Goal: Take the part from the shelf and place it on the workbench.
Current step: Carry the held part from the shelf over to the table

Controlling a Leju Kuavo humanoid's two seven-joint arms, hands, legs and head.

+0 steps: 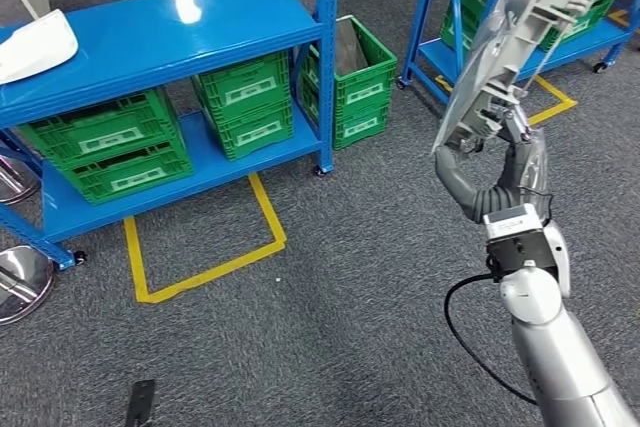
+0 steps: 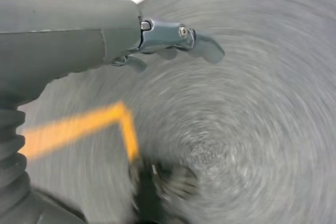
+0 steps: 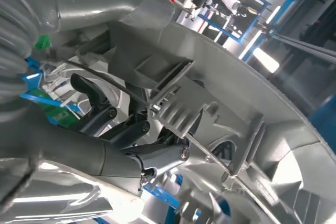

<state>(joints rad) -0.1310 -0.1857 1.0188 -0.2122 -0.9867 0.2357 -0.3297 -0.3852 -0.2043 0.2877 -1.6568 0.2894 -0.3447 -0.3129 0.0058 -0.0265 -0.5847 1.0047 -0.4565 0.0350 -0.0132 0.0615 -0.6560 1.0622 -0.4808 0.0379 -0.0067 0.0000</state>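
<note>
At right of scene, above grey floor (image 1: 340, 327): part (image 1: 528, 27) gripped at lower end by right hand (image 1: 502, 172), long axis slanted up and far-right; left hand (image 2: 174, 43) spread, holding nothing.

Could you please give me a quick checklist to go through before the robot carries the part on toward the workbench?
1. Part held: ok. The right hand grips the grey part, raised over the floor.
2. Grip seating: ok, it seems. In the right wrist view the fingers hook into the part's ribbed underside.
3. Left hand free: ok. It holds nothing, fingers extended over the grey carpet.
4. Workbench in sight: cannot tell. The head view shows blue shelves and green crates.
5. Floor path: ok. Open carpet lies near the yellow tape.
6. Cable: ok. The black wrist cable hangs clear of the part.
</note>
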